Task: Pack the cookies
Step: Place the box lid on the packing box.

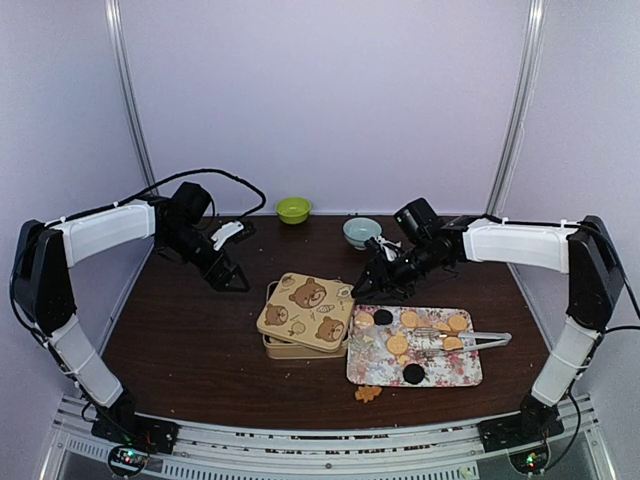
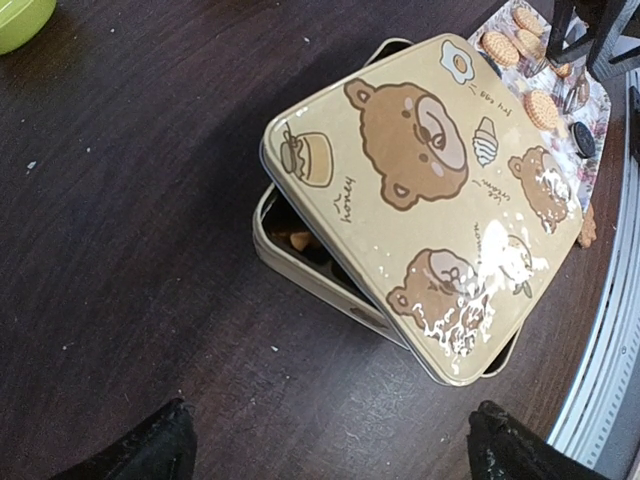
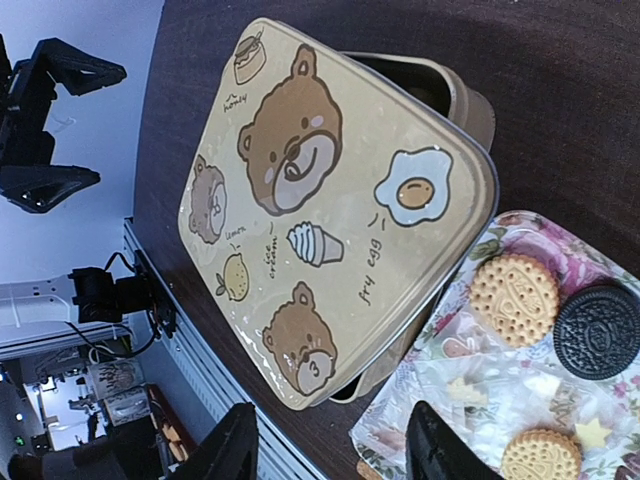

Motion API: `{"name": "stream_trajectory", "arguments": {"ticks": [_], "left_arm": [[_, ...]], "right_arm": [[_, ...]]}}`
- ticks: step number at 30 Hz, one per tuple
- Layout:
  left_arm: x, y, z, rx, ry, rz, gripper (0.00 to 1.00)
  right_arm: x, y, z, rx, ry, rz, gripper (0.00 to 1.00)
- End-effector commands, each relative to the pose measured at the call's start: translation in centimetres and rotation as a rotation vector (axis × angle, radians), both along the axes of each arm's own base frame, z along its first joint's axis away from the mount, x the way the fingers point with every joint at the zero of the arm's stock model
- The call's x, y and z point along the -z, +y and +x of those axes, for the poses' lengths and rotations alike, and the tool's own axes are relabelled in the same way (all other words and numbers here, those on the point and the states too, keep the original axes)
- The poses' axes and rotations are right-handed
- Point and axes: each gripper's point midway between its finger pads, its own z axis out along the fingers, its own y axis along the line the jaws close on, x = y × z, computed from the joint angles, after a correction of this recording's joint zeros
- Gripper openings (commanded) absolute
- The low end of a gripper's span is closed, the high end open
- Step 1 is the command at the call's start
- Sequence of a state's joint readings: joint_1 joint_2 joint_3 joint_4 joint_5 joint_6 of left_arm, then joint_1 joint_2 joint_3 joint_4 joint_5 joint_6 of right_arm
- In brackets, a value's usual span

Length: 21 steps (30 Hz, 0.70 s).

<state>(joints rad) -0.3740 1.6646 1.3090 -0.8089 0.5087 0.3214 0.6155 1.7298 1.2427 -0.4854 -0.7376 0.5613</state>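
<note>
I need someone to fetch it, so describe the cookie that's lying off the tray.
Find the floral tray right of the bear-printed tin. By the tray's near left corner, a small orange cookie lies on the dark table. It is the only cookie on the table itself, not on the tray.

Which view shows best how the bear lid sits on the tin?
The left wrist view: the lid lies askew on the tin, leaving a gap at one corner. The right wrist view shows the lid large too, with a tin corner uncovered. The top view shows it small, rotated.
</note>
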Motion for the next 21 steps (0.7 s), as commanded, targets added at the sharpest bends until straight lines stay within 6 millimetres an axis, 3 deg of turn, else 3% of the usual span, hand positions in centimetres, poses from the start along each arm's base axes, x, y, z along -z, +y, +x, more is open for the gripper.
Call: {"name": "stream_trajectory", "arguments": {"ticks": [1,11,21], "left_arm": [[0.4,-0.6,0.3,0.032,-0.018,-0.014,0.98],[2.1,-1.4,0.5,0.063,0.009,0.006,0.98],[3.5,-1.6,-0.6,0.107,0.041,0.008,0.96]], "right_arm": [[-0.7,-1.6,0.4,-0.004,-0.052,-0.094,0.51],[1.7,-0.7,0.8,-0.022,-0.035,-0.140,0.41],[1.3,0.7,2.0,-0.034,-0.058,-0.185,0.42]]}}
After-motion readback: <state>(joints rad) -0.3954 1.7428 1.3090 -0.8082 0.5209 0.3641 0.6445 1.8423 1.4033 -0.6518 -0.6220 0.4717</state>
